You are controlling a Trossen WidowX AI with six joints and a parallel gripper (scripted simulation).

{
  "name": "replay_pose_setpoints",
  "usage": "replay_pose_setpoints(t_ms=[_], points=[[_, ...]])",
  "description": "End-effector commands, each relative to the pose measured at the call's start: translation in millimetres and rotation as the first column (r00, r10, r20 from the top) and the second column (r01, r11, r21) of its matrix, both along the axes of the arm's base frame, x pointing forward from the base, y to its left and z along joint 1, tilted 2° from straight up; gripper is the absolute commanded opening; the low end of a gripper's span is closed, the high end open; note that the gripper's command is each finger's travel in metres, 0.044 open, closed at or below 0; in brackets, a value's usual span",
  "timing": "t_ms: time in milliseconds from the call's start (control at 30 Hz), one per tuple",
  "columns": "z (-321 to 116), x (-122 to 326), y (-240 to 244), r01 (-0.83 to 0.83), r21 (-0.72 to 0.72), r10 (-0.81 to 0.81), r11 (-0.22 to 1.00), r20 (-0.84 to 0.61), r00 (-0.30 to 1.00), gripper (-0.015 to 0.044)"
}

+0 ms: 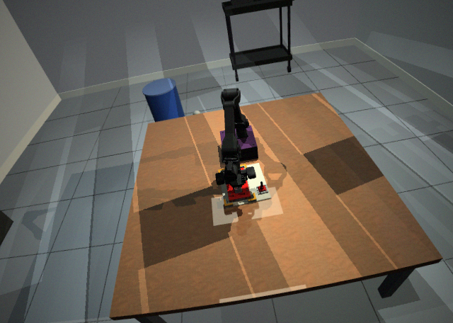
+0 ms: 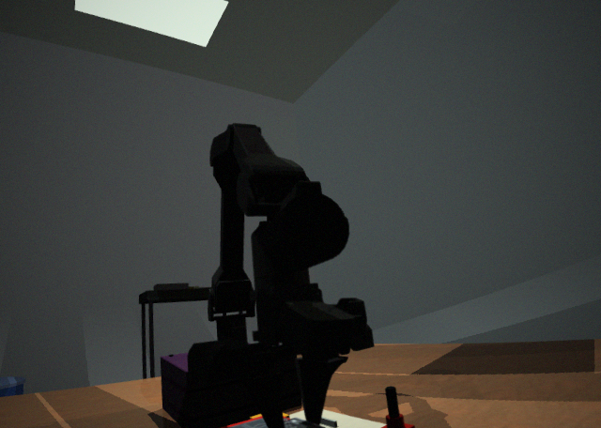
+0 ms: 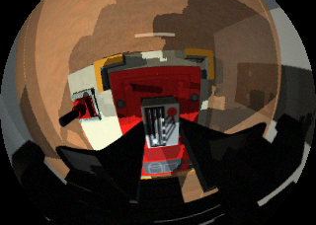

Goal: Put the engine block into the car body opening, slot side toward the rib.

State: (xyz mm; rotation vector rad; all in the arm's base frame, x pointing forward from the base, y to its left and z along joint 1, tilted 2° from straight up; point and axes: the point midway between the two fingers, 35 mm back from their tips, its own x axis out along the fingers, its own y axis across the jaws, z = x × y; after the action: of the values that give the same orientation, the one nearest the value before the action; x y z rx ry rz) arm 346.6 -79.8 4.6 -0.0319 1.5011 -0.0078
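Observation:
The red car body (image 1: 239, 195) (image 3: 148, 79) sits on the pale board (image 1: 259, 173) (image 3: 105, 133). The grey engine block (image 3: 161, 128) stands at the middle of the body, its top showing dark slots, slanted bars and a red round spot. My gripper (image 3: 161, 122) (image 2: 293, 420) points down, with one fingertip against each side of the block; it is shut on it. The block's lower part is hidden, so its depth in the opening and the rib cannot be made out. In the exterior view the car is mostly cut off by the lower edge.
A red piece with an upright black stick (image 1: 262, 188) (image 2: 392, 404) (image 3: 69, 117) stands on the board beside the car. Yellow and dark corner pieces (image 3: 209, 62) flank the body. The purple box (image 1: 250, 141) (image 2: 174, 387) is at the arm's base. A blue bin (image 1: 164, 101) and black cart (image 1: 257, 57) stand beyond the table.

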Motion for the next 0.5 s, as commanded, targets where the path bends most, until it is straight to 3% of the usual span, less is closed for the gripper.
replay_pose_setpoints(t_ms=[0,300,467], points=[[0.2,0.0,0.0,0.0,0.0,0.0,1.0,0.0,1.0,0.0211],[0.2,0.0,0.0,0.0,0.0,0.0,1.0,0.0,1.0,0.044],[0.2,0.0,0.0,0.0,0.0,0.0,1.0,0.0,1.0,0.044]])
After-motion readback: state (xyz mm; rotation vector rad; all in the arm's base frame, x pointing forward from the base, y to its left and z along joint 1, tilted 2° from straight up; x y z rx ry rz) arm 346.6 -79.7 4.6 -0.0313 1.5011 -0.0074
